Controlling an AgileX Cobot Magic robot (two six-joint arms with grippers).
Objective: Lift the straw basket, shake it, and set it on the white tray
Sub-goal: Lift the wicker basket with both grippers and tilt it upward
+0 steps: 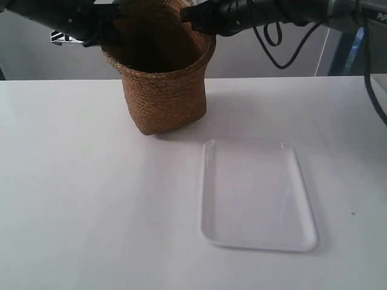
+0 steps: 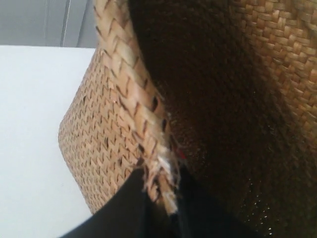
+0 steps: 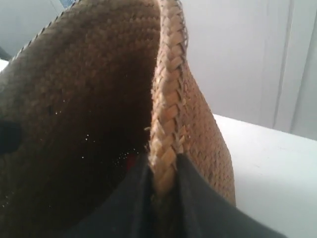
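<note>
The left hand [image 2: 163, 198] pinches the braided rim of the straw basket [image 1: 164, 90], one finger inside and one outside. The right hand [image 3: 163, 186] pinches the rim the same way. In the exterior view both arms reach in from opposite sides at rim height. The basket sits slightly tilted on the bench [image 1: 78, 193], near the white tray [image 1: 257, 196] but apart from it.

White table [image 1: 72, 199], matte, plain. Glossy white tray [image 1: 257, 196], rectangular with rounded corners and a low raised rim, lying flat on the surface. Brown braided straw basket [image 1: 164, 99] past the tray's far left corner in the exterior view, near but apart, slightly tilted; contact of base with tabletop not discernible.
</note>
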